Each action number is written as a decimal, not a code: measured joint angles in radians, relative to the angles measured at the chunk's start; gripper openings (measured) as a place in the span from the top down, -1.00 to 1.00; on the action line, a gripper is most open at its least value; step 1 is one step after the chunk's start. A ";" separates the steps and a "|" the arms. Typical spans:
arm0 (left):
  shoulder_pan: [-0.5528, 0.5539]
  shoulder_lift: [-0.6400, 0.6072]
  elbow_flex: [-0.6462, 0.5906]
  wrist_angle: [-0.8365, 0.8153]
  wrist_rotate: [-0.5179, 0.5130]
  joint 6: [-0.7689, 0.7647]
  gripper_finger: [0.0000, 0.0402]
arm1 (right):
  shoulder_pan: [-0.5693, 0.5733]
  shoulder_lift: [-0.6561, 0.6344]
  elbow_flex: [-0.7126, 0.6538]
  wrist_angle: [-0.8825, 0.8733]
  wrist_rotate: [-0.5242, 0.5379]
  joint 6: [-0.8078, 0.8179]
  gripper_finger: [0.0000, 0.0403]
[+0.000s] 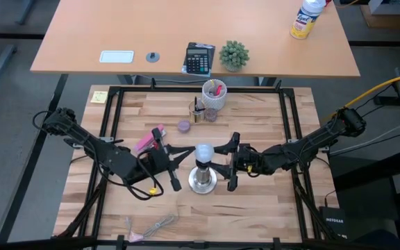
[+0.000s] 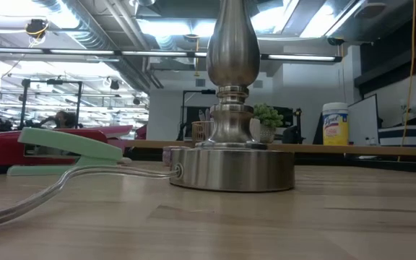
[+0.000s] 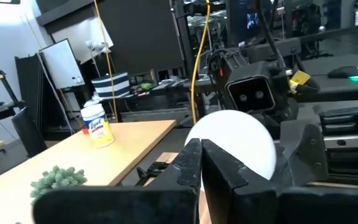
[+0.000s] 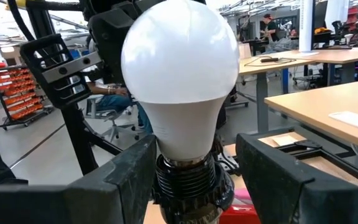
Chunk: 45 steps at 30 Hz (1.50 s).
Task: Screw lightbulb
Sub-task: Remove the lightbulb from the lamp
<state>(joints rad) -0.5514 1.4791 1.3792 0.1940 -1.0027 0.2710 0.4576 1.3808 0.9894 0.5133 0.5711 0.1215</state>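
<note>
- Lightbulb (image 4: 179,81) sits upright in the metal socket stand (image 1: 203,179), mid-table.
- I see my right gripper (image 4: 194,177) spread, fingers flanking the bulb's neck.
- My left gripper (image 3: 201,165) is closed, empty, just beside the globe.

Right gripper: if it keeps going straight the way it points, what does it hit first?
Probably the lightbulb. The right gripper is open, fingers either side of the bulb's neck above the socket stand. The shut left gripper sits just beyond.

The lightbulb (image 1: 203,153) sits on the socket stand (image 1: 203,180), between both tools.
</note>
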 joint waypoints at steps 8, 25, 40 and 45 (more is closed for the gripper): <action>-0.004 -0.036 0.000 -0.004 -0.003 0.025 0.98 | 0.000 0.000 0.000 0.001 -0.016 0.000 -0.12; 0.009 -0.085 0.000 -0.107 -0.002 0.032 0.98 | 0.000 0.000 0.000 0.001 -0.019 0.000 -0.12; 0.083 -0.084 0.000 -0.130 -0.164 -0.110 0.98 | 0.000 0.000 0.000 0.000 -0.019 0.001 -0.12; 0.082 -0.084 0.000 -0.143 -0.089 -0.152 0.98 | 0.000 0.000 0.000 0.000 -0.019 0.000 -0.12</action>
<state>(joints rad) -0.4694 1.3949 1.3792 0.0514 -1.0914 0.1188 0.4576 1.3808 0.9894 0.5137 0.5524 0.1219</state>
